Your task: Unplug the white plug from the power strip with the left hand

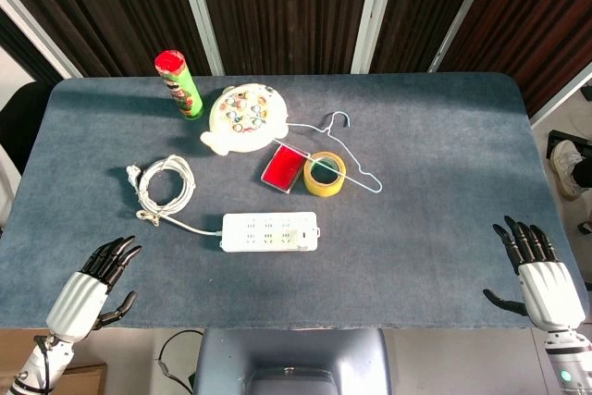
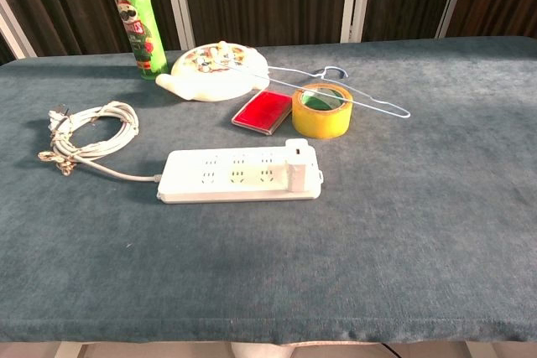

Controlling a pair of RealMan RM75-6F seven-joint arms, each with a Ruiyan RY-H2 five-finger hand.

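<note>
our left hand (image 1: 97, 282) is moving above the near left edge of the tabletop (image 1: 435, 182), fingers spread and holding nothing, so we judge the task has not begun: the reach is the step in hand. our right hand (image 1: 536, 275) sits at the near right edge, likewise open and empty, well apart from everything (it has no part in this job).

the white plug (image 2: 296, 167) stands seated in the right end of the white power strip (image 2: 226, 176), which lies lengthwise near the middle of the tabletop, closer to our edge than the other things. the next move calls for carrying the left hand forward and to the right, over the strip's whole length, then closing fingers around the plug and pulling upward. we expect the strip may lift with the plug, since nothing pins it down.

the strip's coiled cord (image 1: 162, 187) lies just beyond the left hand's path and could snag a low sweep. farther back sit a yellow tape roll (image 2: 321, 111), a red case (image 2: 262, 111), a wire hanger (image 1: 338, 150), a round fishing-game toy (image 1: 242, 116) and a green chips can (image 1: 180, 83), none between the hand and the plug.
</note>
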